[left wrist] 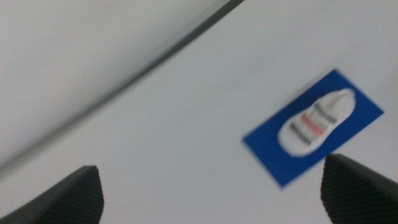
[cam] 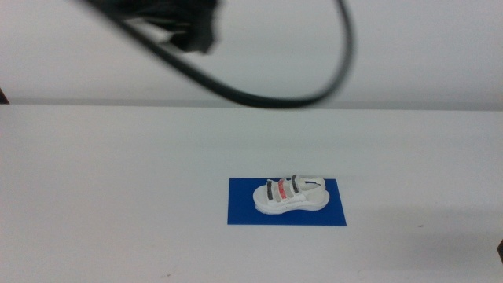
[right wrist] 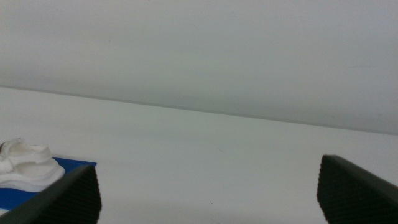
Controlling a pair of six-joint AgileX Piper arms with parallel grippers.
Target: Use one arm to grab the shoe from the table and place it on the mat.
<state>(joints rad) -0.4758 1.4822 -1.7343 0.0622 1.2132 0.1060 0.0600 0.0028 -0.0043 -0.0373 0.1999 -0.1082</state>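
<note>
already small white strappy sandal [cam: 289, 196] sits on flat blue mat [cam: 287, 203], frame centre-right. looks light, stiff sole; grip by sole sides. both grippers wide, empty.

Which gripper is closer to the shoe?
Probably right. The right gripper sits low near the table, off to the side of the shoe; the left gripper hangs high, looking down at it from farther off.
</note>
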